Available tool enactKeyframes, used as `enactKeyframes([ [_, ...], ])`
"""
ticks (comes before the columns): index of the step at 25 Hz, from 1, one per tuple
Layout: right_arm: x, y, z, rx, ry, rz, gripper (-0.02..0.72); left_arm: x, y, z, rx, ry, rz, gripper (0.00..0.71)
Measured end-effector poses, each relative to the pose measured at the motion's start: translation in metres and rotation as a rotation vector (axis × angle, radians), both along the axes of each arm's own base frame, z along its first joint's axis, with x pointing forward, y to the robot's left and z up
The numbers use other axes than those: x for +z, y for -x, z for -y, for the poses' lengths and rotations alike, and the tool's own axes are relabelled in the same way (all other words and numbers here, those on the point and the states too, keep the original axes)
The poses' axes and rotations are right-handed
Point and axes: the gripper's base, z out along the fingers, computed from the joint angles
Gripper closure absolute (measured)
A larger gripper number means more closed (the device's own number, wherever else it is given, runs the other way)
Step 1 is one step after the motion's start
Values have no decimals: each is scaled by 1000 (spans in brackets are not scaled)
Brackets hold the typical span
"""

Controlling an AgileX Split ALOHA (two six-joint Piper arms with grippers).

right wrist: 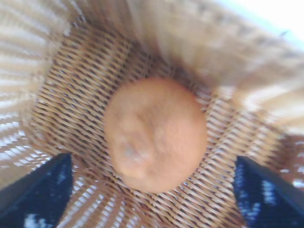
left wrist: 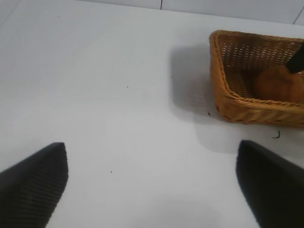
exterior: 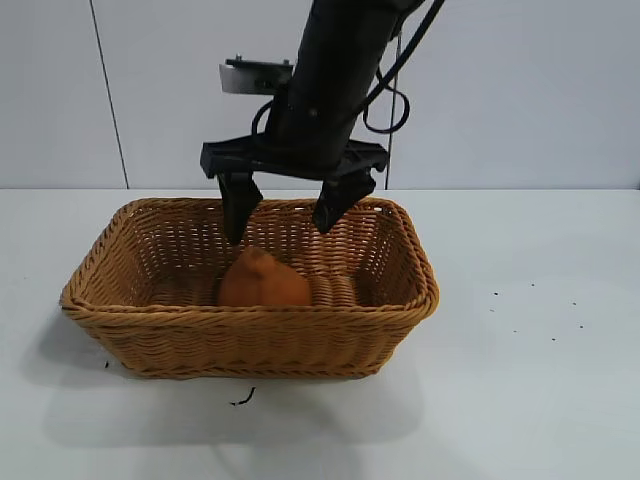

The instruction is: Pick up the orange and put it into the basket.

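From outside, my right gripper (exterior: 290,208) hangs over the wicker basket (exterior: 250,338), fingers spread — the orange (exterior: 263,281) sits on its floor just beneath them, so I judge this the release; next I lift clear.

My left gripper (left wrist: 152,183) is parked, fingers apart, basket well off.

Down my right wrist, the orange (right wrist: 156,133) lies between my fingertips (right wrist: 40,187) — untouched.

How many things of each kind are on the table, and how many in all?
Orange: 1, lying in the basket
Basket: 1
Total: 2
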Motion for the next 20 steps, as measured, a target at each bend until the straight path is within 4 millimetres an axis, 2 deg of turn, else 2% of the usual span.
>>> enactKeyframes([
  [8,76,-8,6,27,54,114,14,0,0,0,0,0,0,18],
  [12,87,-20,24,-30,80,163,14,0,0,0,0,0,0,18],
  [16,86,-43,66,-128,128,170,14,0,0,0,0,0,0,18],
  [20,86,-69,134,-281,157,168,13,0,0,0,0,0,0,18],
])
